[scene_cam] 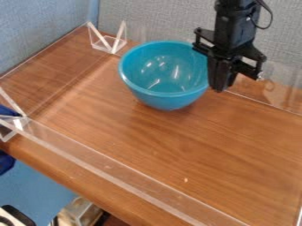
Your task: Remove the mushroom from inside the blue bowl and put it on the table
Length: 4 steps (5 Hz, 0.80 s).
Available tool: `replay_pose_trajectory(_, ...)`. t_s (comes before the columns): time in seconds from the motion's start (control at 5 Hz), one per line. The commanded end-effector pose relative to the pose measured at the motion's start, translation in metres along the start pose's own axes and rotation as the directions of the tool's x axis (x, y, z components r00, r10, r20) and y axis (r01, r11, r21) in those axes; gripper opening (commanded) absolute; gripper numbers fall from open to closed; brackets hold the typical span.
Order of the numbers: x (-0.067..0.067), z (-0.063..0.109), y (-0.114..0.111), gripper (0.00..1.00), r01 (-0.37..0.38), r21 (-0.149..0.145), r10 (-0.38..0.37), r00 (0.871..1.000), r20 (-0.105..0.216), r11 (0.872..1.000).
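Observation:
The turquoise-blue bowl [168, 74] stands on the reddish-brown table [141, 141] toward the back. Its visible inside looks bare; the mushroom does not show. My black gripper [221, 81] hangs upright over the bowl's right rim, fingers pointing down and pressed together, with nothing seen between them. Its tips cover part of the rim on that side.
Low clear acrylic walls [106, 181] edge the tabletop along the front, left and back. A clear triangular bracket [109, 39] stands at the back left corner. Bare wood stretches in front of the bowl.

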<state>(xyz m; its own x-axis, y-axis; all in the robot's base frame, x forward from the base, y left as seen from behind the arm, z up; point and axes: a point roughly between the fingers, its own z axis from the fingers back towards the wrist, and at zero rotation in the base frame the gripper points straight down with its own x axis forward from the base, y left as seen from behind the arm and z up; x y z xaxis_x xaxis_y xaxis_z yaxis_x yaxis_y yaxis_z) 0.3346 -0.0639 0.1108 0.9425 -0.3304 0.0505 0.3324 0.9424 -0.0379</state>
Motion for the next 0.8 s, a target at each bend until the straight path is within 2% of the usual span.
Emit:
replay_pose_trajectory(0.0, 0.012, 0.012, 0.005, 0.0, 0.031, 0.008, -0.031, 0.998, 0.054, 0.999)
replay_pose_trajectory(0.2, 0.003, -0.008, -0.006, 0.0, 0.051, -0.027, -0.051, 0.998, 0.027, 0.998)
replay_pose_trajectory(0.4, -0.005, -0.031, -0.016, 0.0, 0.09, -0.046, -0.09, 0.996, -0.004, 0.995)
replay_pose_trajectory(0.6, -0.014, -0.049, -0.019, 0.0, 0.122, -0.046, -0.124, 0.992, -0.034, 0.991)
